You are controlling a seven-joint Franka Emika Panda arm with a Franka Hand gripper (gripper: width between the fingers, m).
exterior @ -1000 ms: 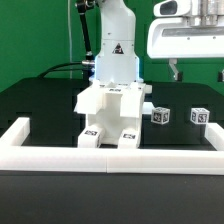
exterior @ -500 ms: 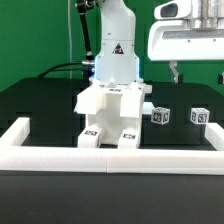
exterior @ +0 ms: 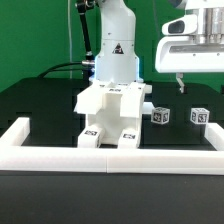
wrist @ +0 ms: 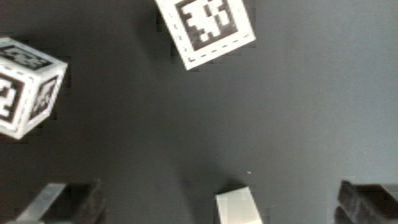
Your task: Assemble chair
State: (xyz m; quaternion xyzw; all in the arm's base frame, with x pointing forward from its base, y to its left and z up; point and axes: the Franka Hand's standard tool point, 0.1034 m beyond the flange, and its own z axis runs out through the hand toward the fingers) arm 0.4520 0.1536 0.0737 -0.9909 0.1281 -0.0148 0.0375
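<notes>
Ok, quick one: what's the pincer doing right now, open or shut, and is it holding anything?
Pincer: open, holding nothing.

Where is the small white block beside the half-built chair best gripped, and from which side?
Probably grip the block across two opposite upright faces, coming from above: it sits free on the table, apart from the chair and the second block.

White barrier wall point(exterior: 110, 153): long, low, across front; left end turns back. Black table point(exterior: 45, 105) inside + behind wall. Green backdrop point(exterior: 30, 35) far behind wall.
</notes>
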